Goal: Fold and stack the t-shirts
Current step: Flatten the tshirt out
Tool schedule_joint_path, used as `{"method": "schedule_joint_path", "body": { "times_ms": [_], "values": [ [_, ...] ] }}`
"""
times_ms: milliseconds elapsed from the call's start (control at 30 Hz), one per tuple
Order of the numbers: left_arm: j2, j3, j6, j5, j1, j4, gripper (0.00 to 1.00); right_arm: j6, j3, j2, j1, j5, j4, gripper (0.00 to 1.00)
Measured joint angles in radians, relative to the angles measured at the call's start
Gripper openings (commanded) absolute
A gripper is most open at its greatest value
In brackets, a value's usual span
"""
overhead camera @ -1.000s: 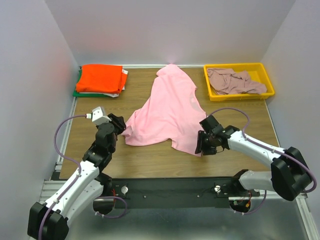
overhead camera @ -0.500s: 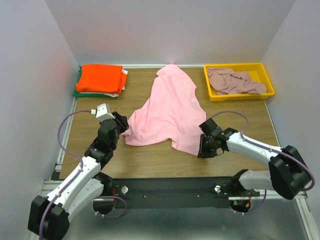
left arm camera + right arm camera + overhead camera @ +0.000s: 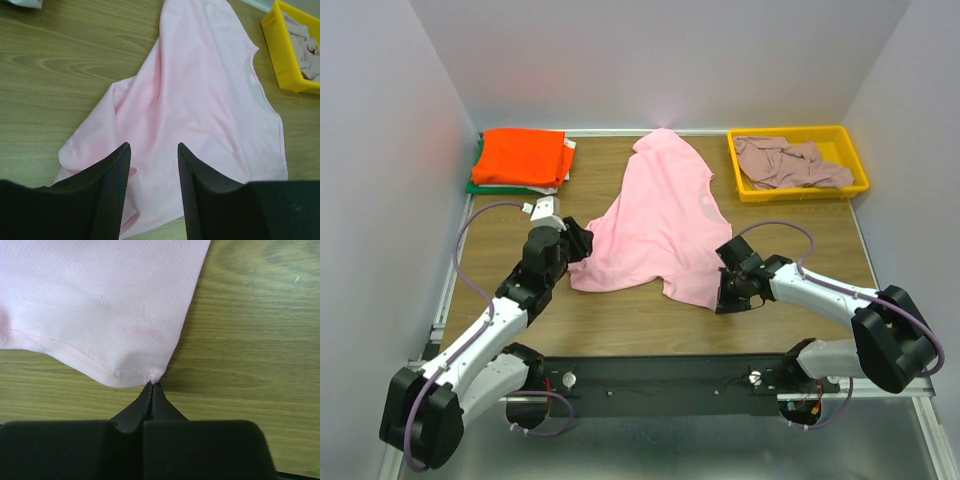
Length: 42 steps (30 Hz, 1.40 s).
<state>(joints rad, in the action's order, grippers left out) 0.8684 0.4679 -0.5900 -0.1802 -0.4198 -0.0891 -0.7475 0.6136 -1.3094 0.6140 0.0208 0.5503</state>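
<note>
— What lay around the arms, and was anything in the way?

— The light pink t-shirt (image 3: pixel 655 220) was spread loosely over the middle of the wooden table (image 3: pixel 620 320), its neck opening towards the right and its hem end towards the left. At the far left corner sat a folded pile, an orange t-shirt (image 3: pixel 520 155) on top and a green one (image 3: pixel 473 185) showing at the edge beneath. Bare wood lay between that pile and the pink cloth, and nothing sat in that gap.

— And the grippers?

— The right gripper (image 3: pixel 723 295) was down at the near right corner of the shirt. In the right wrist view its jaws were clenched tight, and the very tip of that corner ran into them, pinched. The cloth (image 3: pixel 100 300) behind it lay flat on the wood (image 3: pixel 250 315). The left gripper (image 3: pixel 578 240) was at the near left corner, jaws about half apart and gripping nothing. Its wrist view showed pink fabric (image 3: pixel 200 100) between and beyond the two fingers (image 3: pixel 112 195). I could not tell whether they touched it.

— Any containers?

— One, a yellow tray (image 3: pixel 798 191) at the far right corner, well apart from the pink shirt. A dusty mauve t-shirt (image 3: pixel 785 162) lay crumpled inside it.
</note>
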Motion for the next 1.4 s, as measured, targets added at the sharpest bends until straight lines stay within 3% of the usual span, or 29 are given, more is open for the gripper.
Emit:
{"method": "schedule_joint_path", "body": {
  "times_ms": [167, 767, 833, 933, 967, 1167, 1400],
  "values": [
    [0.095, 0.022, 0.002, 0.048, 0.0, 0.027, 0.5, 0.0, 0.002, -0.003, 0.0, 0.0, -0.009, 0.0],
    [0.09, 0.021, -0.002, 0.037, 0.0, 0.123, 0.54, 0.0, 0.003, -0.005, 0.0, 0.0, -0.011, 0.0],
    [0.098, 0.021, -0.002, 0.043, 0.0, 0.124, 0.49, 0.0, 0.003, -0.005, 0.0, 0.0, -0.01, 0.0],
    [0.119, 0.021, 0.0, 0.052, 0.0, 0.121, 0.19, 0.0, 0.005, -0.005, 0.0, -0.003, -0.01, 0.0],
    [0.132, 0.02, -0.001, 0.061, 0.0, 0.118, 0.0, 0.001, 0.006, -0.005, 0.0, -0.009, -0.01, 0.0],
    [0.147, 0.022, 0.011, 0.047, 0.0, 0.124, 0.0, 0.016, 0.062, 0.048, 0.0, -0.138, 0.006, 0.0],
    [0.108, 0.26, 0.067, -0.122, 0.026, 0.168, 0.0, 0.158, 0.421, 0.068, -0.023, -0.399, 0.008, 0.0]
  ]
}}
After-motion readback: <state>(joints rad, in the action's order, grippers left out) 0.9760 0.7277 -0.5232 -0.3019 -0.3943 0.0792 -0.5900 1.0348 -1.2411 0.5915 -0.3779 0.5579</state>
